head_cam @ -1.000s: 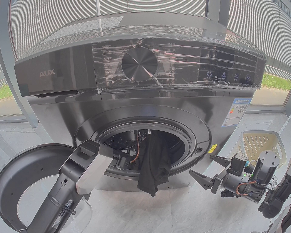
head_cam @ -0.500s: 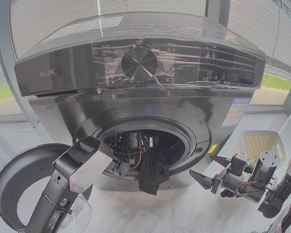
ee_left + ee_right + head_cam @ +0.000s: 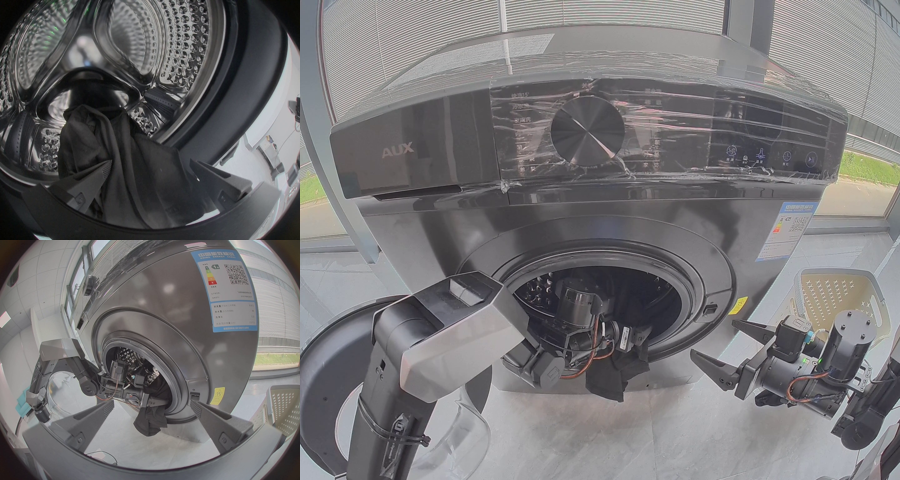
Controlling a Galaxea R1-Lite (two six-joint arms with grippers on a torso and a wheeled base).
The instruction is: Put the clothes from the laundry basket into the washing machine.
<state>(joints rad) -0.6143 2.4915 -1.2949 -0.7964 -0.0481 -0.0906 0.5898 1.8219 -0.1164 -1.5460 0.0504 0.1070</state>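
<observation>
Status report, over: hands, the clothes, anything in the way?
Left hand open at the drum mouth, straddling the black garment. Right hand open, near the basket. Garment half in, tail hanging over the rim; would likely block closing.

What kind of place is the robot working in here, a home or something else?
Probably a lab or showroom corner, not a home: the washing machine stands on a tiled floor, its control panel is wrapped in plastic film, and tall bare windows rise behind it.
</observation>
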